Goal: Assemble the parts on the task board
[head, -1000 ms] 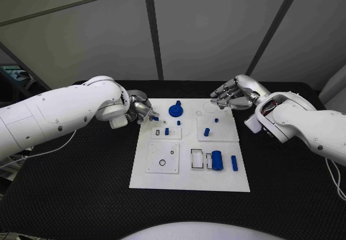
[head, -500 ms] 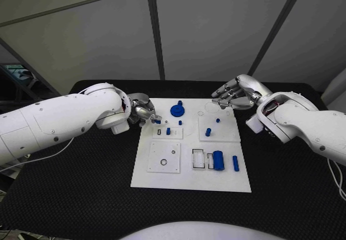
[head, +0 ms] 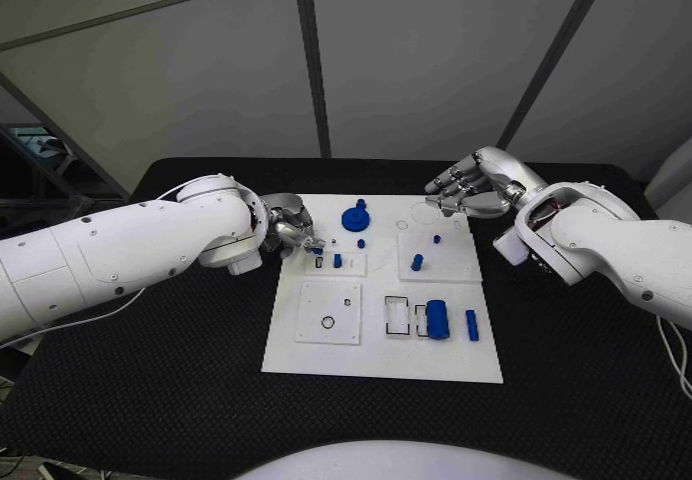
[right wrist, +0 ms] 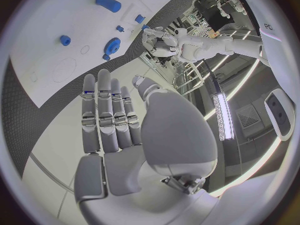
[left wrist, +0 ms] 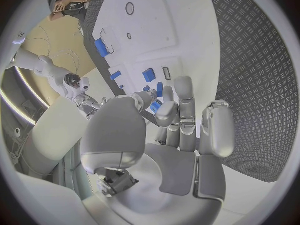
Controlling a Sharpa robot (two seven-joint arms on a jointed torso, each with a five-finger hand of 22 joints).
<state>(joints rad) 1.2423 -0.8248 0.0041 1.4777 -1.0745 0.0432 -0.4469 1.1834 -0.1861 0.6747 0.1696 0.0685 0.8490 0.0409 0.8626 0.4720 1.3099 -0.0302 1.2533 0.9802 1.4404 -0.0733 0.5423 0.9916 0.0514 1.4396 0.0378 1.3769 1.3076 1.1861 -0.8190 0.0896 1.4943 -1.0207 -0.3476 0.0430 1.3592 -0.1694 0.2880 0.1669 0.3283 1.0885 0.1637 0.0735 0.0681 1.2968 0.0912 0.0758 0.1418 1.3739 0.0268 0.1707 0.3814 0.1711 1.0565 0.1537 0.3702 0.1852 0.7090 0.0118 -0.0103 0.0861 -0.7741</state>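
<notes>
The white task board (head: 382, 368) lies mid-table with blue parts on it: a round gear-like piece (head: 353, 217), a peg (head: 415, 263), a thick cylinder (head: 437, 320) and a slim bar (head: 470, 325). My left hand (head: 294, 230) hovers at the board's left edge by the slotted plate (head: 335, 263). It pinches a small blue part (left wrist: 156, 105) between thumb and fingertips (left wrist: 167, 112). My right hand (head: 464, 188) hangs over the board's far right corner, fingers straight and apart from the thumb, holding nothing (right wrist: 112, 120).
A black textured mat (head: 144, 380) covers the table around the board. On the board's near half are a square plate with a small ring (head: 327, 323) and an empty rectangular slot (head: 394, 314). Grey wall panels stand behind the table.
My left hand has moved a little nearer and rightward toward the board's slotted plate, still pinching the small blue part. The right hand has stayed in place.
</notes>
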